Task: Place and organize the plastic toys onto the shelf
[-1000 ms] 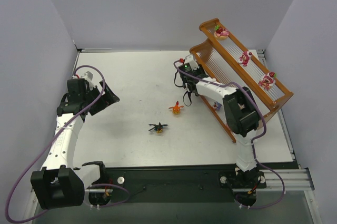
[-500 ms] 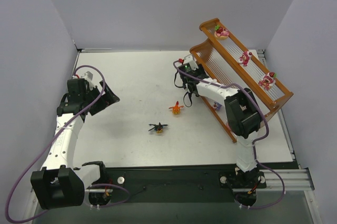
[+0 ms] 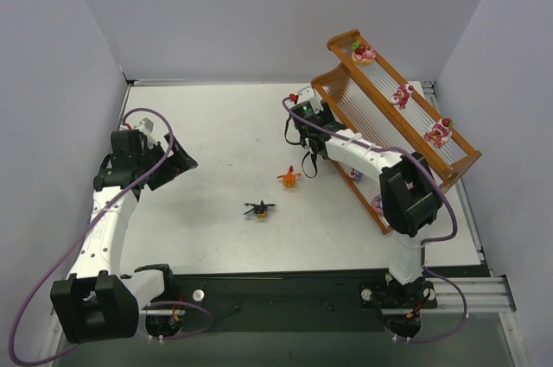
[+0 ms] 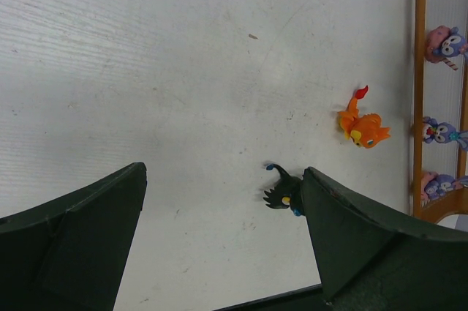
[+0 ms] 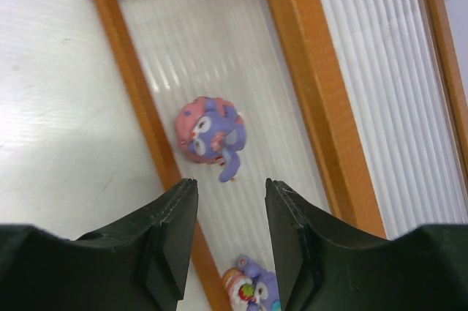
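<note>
Above the shelf [image 5: 294, 69], right tool [image 5: 230, 184], jaws apart

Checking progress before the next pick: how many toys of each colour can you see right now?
Pink-red toys: 3
Purple toys: 3
Orange toy: 1
Black toy: 1
Total: 8
</note>
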`<state>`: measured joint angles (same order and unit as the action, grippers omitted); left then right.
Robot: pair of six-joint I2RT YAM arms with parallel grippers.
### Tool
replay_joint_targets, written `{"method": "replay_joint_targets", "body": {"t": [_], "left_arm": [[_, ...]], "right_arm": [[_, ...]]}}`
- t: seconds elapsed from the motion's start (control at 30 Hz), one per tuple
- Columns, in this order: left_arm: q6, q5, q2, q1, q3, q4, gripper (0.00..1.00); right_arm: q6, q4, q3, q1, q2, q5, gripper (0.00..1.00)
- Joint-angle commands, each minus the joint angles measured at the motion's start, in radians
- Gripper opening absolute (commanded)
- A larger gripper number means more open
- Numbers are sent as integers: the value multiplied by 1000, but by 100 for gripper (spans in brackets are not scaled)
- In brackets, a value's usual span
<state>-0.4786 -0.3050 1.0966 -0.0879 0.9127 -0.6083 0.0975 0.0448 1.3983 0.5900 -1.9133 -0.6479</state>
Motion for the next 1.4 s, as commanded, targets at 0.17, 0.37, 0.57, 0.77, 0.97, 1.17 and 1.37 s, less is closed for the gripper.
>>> {"method": "replay_joint_targets", "body": {"t": [0.17,0.37,0.57,0.77,0.97,1.17,1.37], "left_arm": [[24,-28,-50,-9,-29,74,98],[21,-8,-64,-9,-41,93,97],[-32,116,-76,-9,-41,88,97],[-124,329,-124,-7,-31,84,97],[-35,230,-150,-10,-67,133,97],[-38,55,-156,-10,-141,189,97],[-31,-20,-136,-10,-153,180,97]], "right_arm": [[-180,177,-15,94,227,272,46],[-232,145,-157,134,414,442,52],[-376,82,-318,134,583,497,99],[-392,102,-380,116,701,620,100],[-404,144,-403,87,803,691,94],[-367,179,-400,166,757,714,89],[-297,138,-401,247,662,792,86]]}}
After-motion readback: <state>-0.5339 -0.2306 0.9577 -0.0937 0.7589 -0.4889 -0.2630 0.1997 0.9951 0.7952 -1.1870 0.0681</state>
